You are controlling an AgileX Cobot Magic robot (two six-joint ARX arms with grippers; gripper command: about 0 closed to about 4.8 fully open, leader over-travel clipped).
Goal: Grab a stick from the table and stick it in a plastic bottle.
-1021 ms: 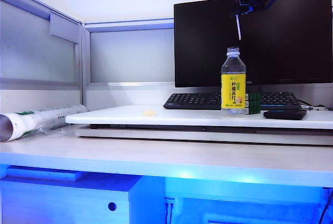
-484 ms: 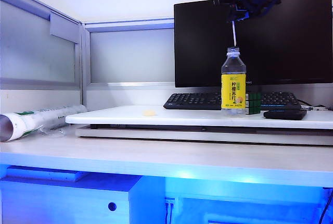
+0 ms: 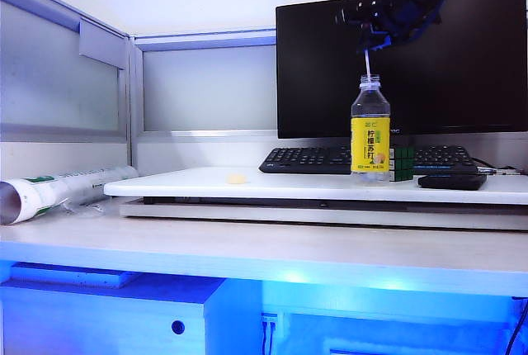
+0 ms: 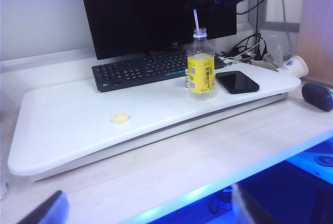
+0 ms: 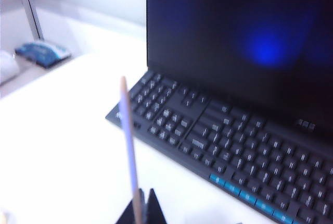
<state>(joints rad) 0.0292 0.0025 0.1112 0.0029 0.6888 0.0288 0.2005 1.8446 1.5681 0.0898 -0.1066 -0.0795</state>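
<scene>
the right gripper, above the plastic bottle on the table, pinches the stick around its middle. the narrow neck leaves little margin; a slight tilt could catch the rim and tip the bottle. the stick's long axis hangs near vertical, its lower end at the mouth. the left gripper, spread wide, waits near the table's front edge.

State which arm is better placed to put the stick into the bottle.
Right. The right pincer is shut on the stick, directly above the plastic bottle. The left pincer hangs open, empty, at the table's near edge.
</scene>
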